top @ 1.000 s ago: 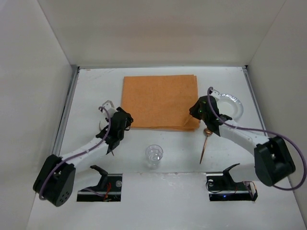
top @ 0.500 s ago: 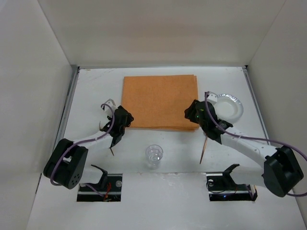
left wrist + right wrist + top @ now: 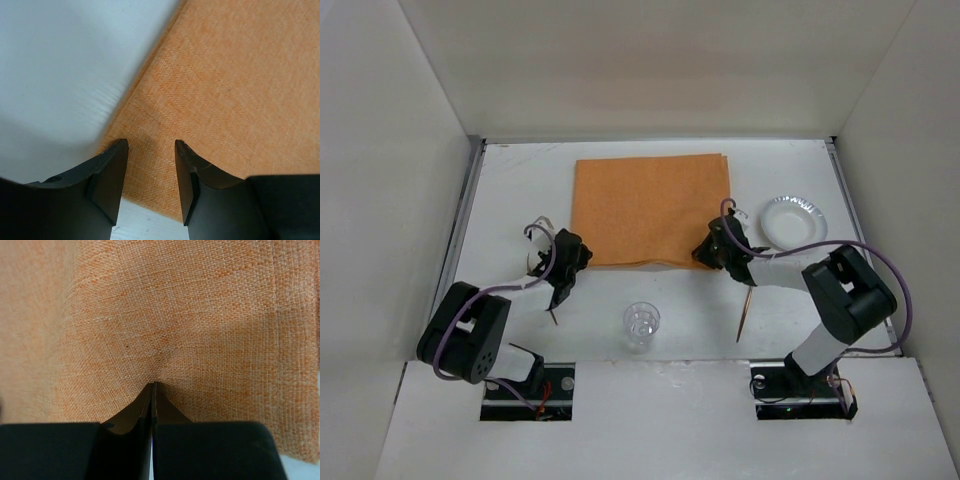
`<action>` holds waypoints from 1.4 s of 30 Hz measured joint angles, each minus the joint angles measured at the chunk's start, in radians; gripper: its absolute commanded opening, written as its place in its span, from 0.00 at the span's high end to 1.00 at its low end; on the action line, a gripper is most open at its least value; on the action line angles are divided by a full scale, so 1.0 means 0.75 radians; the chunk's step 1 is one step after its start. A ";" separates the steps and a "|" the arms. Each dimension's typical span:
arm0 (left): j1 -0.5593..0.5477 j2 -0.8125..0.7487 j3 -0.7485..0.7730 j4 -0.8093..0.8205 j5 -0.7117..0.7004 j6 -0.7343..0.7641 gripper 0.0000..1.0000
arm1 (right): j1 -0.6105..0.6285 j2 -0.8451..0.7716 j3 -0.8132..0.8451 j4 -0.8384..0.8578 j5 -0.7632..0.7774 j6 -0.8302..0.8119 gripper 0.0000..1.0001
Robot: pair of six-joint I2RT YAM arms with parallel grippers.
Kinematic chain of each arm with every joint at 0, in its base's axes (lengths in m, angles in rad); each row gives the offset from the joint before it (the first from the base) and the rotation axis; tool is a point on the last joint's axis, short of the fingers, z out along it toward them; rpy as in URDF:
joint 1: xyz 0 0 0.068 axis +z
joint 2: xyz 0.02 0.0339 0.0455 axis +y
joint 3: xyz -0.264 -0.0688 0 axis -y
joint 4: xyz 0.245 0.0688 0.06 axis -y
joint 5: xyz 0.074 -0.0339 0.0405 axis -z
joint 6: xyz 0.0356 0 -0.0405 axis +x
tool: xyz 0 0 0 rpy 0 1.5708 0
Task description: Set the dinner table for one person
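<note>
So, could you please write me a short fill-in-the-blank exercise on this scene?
1. The mat is ____ in colour.
2. The left gripper is ____ at the mat's corner.
3. The right gripper is ____ on the mat.
4. The plate lies to the mat's ____.
Missing words: orange; open; shut; right.

It looked like a robotics lab test cell. The dinner table (image 3: 520, 190) was a bare white bench top with thin metal side rails (image 3: 458, 235), boxed in by plain white panels (image 3: 650, 70). The left arm (image 3: 510, 293) and right arm (image 3: 840, 290) were bolted at its near edge, trailing purple cables (image 3: 800, 249), with wiring showing in cut-outs (image 3: 528, 385) at their bases. An orange cloth mat (image 3: 650, 205), clear cup (image 3: 641, 322) and silvery plate (image 3: 795, 220) lay as props
</note>
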 measured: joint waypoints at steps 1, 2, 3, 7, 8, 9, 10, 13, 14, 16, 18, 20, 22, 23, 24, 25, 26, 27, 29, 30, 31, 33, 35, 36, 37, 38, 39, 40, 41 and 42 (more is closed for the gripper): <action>0.002 0.000 -0.015 0.008 -0.004 -0.008 0.60 | -0.011 0.014 0.004 0.023 -0.024 0.014 0.96; 0.006 -0.001 -0.025 0.022 -0.004 -0.015 0.60 | -0.020 0.026 0.010 0.039 -0.042 0.027 0.96; 0.010 -0.002 -0.029 0.032 -0.004 -0.021 0.60 | -0.026 0.037 0.015 0.049 -0.057 0.035 0.96; 0.043 -0.014 -0.043 0.042 -0.004 -0.040 0.59 | -0.044 0.054 0.041 0.046 -0.090 0.041 0.95; 0.060 -0.019 -0.045 0.041 -0.003 -0.041 0.58 | -0.044 0.051 0.041 0.044 -0.091 0.041 0.94; 0.078 -0.024 -0.045 0.039 -0.003 -0.041 0.58 | -0.045 0.046 0.041 0.036 -0.090 0.038 0.94; 0.096 -0.028 -0.045 0.039 -0.004 -0.040 0.58 | -0.046 0.035 0.041 0.025 -0.089 0.036 0.94; 0.129 -0.031 -0.045 0.034 -0.007 -0.041 0.57 | -0.049 -0.034 0.026 -0.014 -0.079 0.018 0.93; 0.128 -0.029 -0.044 0.034 -0.006 -0.041 0.57 | -0.049 -0.069 0.012 -0.023 -0.074 0.015 0.93; 0.126 -0.020 -0.043 0.035 0.001 -0.040 0.56 | -0.049 -0.143 -0.026 -0.032 -0.065 0.004 0.93; 0.128 -0.004 -0.042 0.037 0.010 -0.040 0.56 | -0.049 -0.199 -0.065 -0.039 -0.064 -0.003 0.89; 0.135 -0.002 -0.042 0.035 0.019 -0.040 0.56 | -0.049 -0.247 -0.098 -0.058 -0.064 -0.009 0.81; 0.140 -0.022 -0.042 0.035 0.022 -0.038 0.56 | -0.047 -0.275 -0.109 -0.082 -0.065 -0.033 0.75; 0.140 -0.042 -0.043 0.033 0.022 -0.034 0.56 | -0.042 -0.278 -0.102 -0.092 -0.064 -0.056 0.78; 0.139 -0.067 -0.043 0.034 0.020 -0.033 0.56 | -0.036 -0.273 -0.088 -0.100 -0.064 -0.079 0.83; 0.134 -0.097 -0.043 0.034 0.019 -0.028 0.56 | -0.024 -0.263 -0.060 -0.114 -0.064 -0.104 0.87; 0.126 -0.127 -0.043 0.036 0.016 -0.025 0.56 | -0.008 -0.248 -0.027 -0.124 -0.065 -0.125 0.88; 0.113 -0.153 -0.043 0.038 0.014 -0.021 0.56 | 0.013 -0.231 0.014 -0.130 -0.065 -0.147 0.89; 0.082 -0.185 -0.043 0.042 0.011 -0.015 0.56 | 0.059 -0.193 0.107 -0.125 -0.072 -0.185 0.89; 0.067 -0.189 -0.043 0.047 0.009 -0.014 0.56 | 0.078 -0.167 0.157 -0.113 -0.077 -0.200 0.89; 0.052 -0.188 -0.042 0.048 0.007 -0.014 0.56 | 0.095 -0.137 0.198 -0.096 -0.084 -0.210 0.89; 0.027 -0.179 -0.042 0.046 0.007 -0.014 0.55 | 0.113 -0.069 0.266 -0.053 -0.099 -0.216 0.90; -0.004 -0.162 -0.042 0.048 0.006 -0.014 0.55 | 0.113 0.004 0.296 -0.026 -0.115 -0.204 0.90; -0.018 -0.150 -0.042 0.052 0.006 -0.015 0.55 | 0.110 0.040 0.296 -0.021 -0.127 -0.195 0.90; -0.036 -0.132 -0.042 0.057 0.006 -0.015 0.55 | 0.106 0.072 0.294 -0.024 -0.139 -0.181 0.90; -0.054 -0.113 -0.042 0.063 0.007 -0.015 0.55 | 0.104 0.107 0.285 -0.023 -0.154 -0.164 0.91; -0.066 -0.097 -0.042 0.066 0.008 -0.015 0.55 | 0.103 0.133 0.272 -0.024 -0.165 -0.146 0.91; -0.078 -0.083 -0.042 0.067 0.009 -0.015 0.55 | 0.102 0.154 0.252 -0.025 -0.173 -0.129 0.91; -0.084 -0.074 -0.042 0.067 0.011 -0.015 0.55 | 0.102 0.165 0.231 -0.030 -0.179 -0.112 0.91; -0.084 -0.068 -0.042 0.067 0.012 -0.016 0.55 | 0.102 0.167 0.209 -0.028 -0.183 -0.094 0.90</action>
